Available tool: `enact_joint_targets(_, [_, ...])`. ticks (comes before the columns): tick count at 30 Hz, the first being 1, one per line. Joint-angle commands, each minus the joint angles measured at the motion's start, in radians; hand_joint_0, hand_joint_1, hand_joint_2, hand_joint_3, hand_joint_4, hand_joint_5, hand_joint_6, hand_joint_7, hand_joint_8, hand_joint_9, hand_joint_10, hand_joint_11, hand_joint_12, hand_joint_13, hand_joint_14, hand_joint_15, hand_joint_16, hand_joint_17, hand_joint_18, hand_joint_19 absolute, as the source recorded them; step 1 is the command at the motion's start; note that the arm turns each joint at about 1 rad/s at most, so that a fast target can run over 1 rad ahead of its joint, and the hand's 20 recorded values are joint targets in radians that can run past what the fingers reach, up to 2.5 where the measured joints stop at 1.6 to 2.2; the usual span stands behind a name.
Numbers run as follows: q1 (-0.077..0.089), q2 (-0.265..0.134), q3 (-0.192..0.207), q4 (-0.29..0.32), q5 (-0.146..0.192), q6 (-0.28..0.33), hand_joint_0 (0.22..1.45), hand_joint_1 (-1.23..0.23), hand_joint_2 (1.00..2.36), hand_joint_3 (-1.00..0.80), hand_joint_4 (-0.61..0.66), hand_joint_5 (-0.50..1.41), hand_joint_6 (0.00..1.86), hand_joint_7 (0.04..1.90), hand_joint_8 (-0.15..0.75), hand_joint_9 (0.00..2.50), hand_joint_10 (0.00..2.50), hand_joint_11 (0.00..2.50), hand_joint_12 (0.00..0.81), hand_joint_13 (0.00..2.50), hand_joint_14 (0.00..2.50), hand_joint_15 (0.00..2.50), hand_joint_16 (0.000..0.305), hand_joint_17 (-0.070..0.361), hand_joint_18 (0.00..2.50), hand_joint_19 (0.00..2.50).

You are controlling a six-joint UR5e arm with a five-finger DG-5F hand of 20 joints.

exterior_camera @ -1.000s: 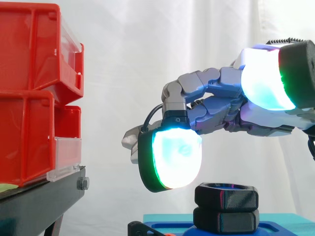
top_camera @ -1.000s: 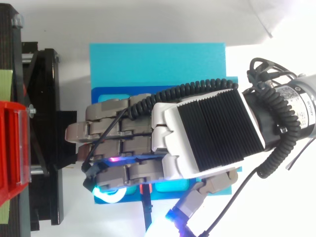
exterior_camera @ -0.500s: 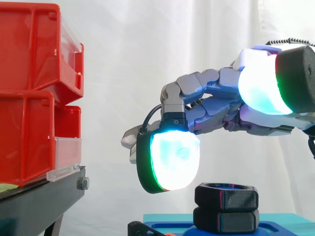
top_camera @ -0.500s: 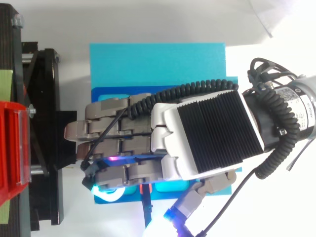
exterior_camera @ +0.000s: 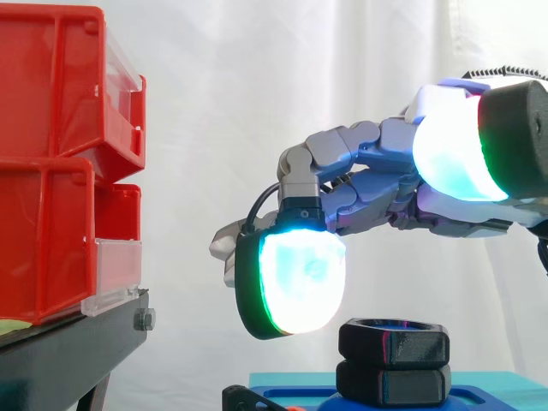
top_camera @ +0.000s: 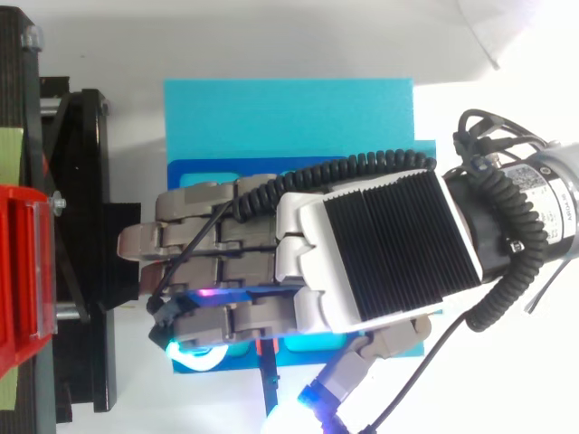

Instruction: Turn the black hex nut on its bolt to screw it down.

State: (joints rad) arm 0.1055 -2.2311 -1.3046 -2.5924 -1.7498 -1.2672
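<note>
The black hex nut (exterior_camera: 394, 340) sits on top of a second black hex piece (exterior_camera: 394, 384) on a blue fixture (exterior_camera: 484, 399), low in the side view. My hand (exterior_camera: 368, 184) hovers above and to the left of the nut without touching it. Its fingers reach out to the left and bend down loosely at the ends, holding nothing. One glowing white-green fingertip pad (exterior_camera: 293, 282) hangs just left of the nut, its lower edge about level with the nut's top. In the top view my hand (top_camera: 380, 244) covers the nut, over a cyan plate (top_camera: 289, 117).
Stacked red bins (exterior_camera: 51, 163) rest on a black stand (exterior_camera: 68, 351) at the left, a short gap from the fingertips. In the top view the stand (top_camera: 81, 226) borders the cyan plate's left edge. A white curtain hangs behind.
The hand has drifted slightly to the left, its glowing pad shifting a little away from the nut. The nut has not moved.
</note>
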Motion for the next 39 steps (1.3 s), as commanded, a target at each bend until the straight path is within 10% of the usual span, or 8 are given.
enact_joint_targets(1, [0.000,-0.001,-0.001,-0.003,0.009,0.000,0.47,-0.18,1.00,-0.50,0.29,-0.18,0.50,1.14,0.273,0.51,0.01,0.33,0.324,0.34,0.00,0.04,0.052,0.117,0.33,0.23])
enact_joint_targets(9, [0.000,0.001,-0.001,-0.006,0.076,-0.003,0.47,-0.18,1.00,-0.50,0.29,-0.18,0.50,1.14,0.274,0.51,0.01,0.33,0.325,0.35,0.00,0.04,0.052,0.117,0.33,0.23])
enact_joint_targets(39, [0.011,0.001,-0.001,-0.031,0.075,-0.035,0.47,-0.18,1.00,-0.50,0.27,-0.17,0.50,1.24,0.275,0.51,0.01,0.33,0.325,0.35,0.00,0.04,0.052,0.116,0.33,0.23])
